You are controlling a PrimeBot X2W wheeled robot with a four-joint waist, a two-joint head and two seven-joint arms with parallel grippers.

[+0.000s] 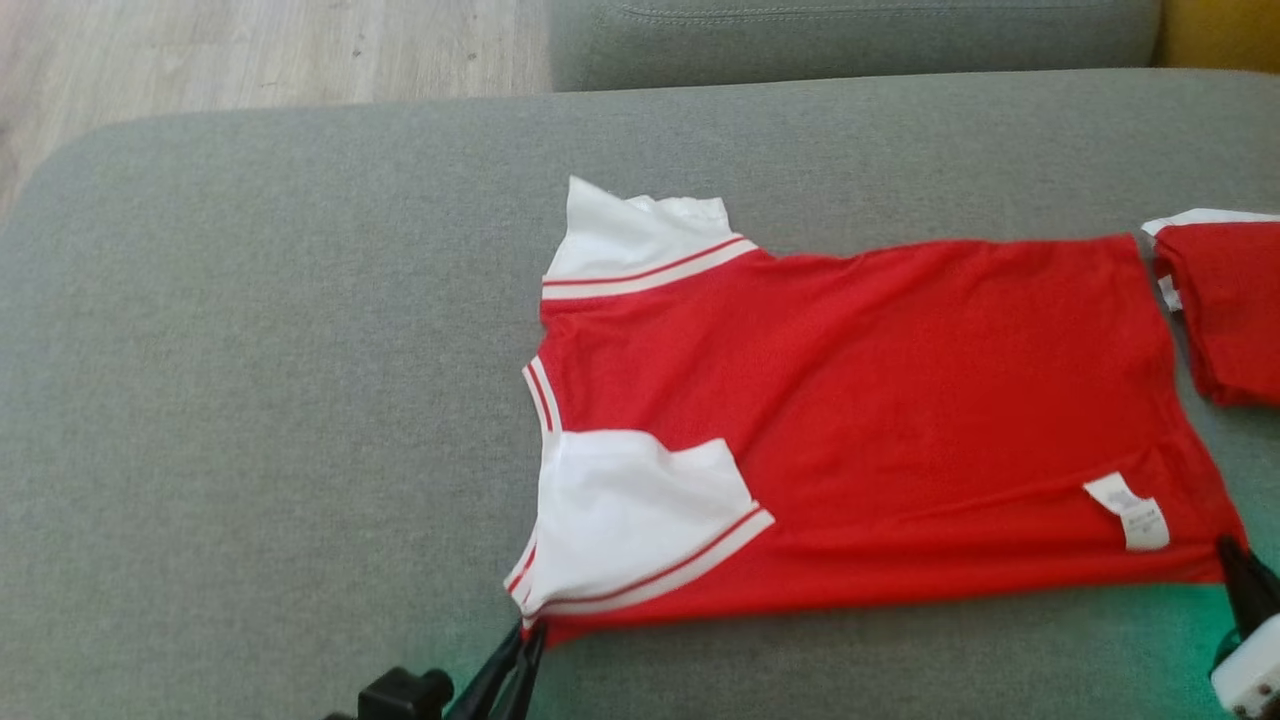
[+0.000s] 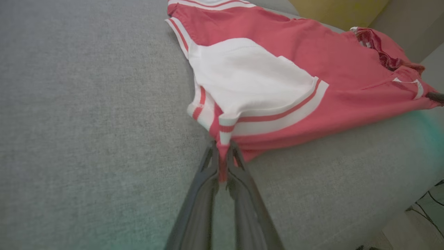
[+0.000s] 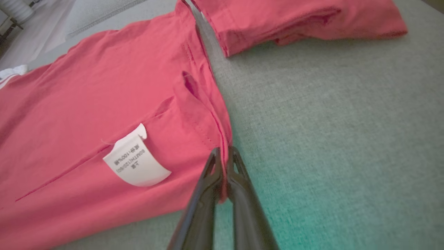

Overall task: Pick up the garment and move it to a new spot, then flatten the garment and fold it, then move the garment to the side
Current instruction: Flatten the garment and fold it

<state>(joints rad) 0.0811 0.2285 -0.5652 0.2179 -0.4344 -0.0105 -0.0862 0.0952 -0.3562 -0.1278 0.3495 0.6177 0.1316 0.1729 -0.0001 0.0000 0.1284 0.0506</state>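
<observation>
The garment [image 1: 860, 420] is a red shirt with white sleeves, spread flat on a grey cushion, collar end toward the left. A white care label [image 1: 1128, 510] shows near its hem. My left gripper [image 1: 530, 632] is shut on the near shoulder corner; in the left wrist view the left gripper [image 2: 222, 147] pinches red and white striped fabric of the garment [image 2: 277, 86]. My right gripper [image 1: 1228, 548] is shut on the near hem corner; in the right wrist view the right gripper [image 3: 223, 152] clamps the red edge of the garment [image 3: 86, 114] beside the label [image 3: 135, 161].
A second red garment [image 1: 1230, 300] lies folded at the right edge of the cushion [image 1: 250, 400], close to the hem; it shows again as the folded garment [image 3: 298, 21]. Wooden floor [image 1: 200, 50] lies beyond the far left; another cushion [image 1: 850, 35] sits behind.
</observation>
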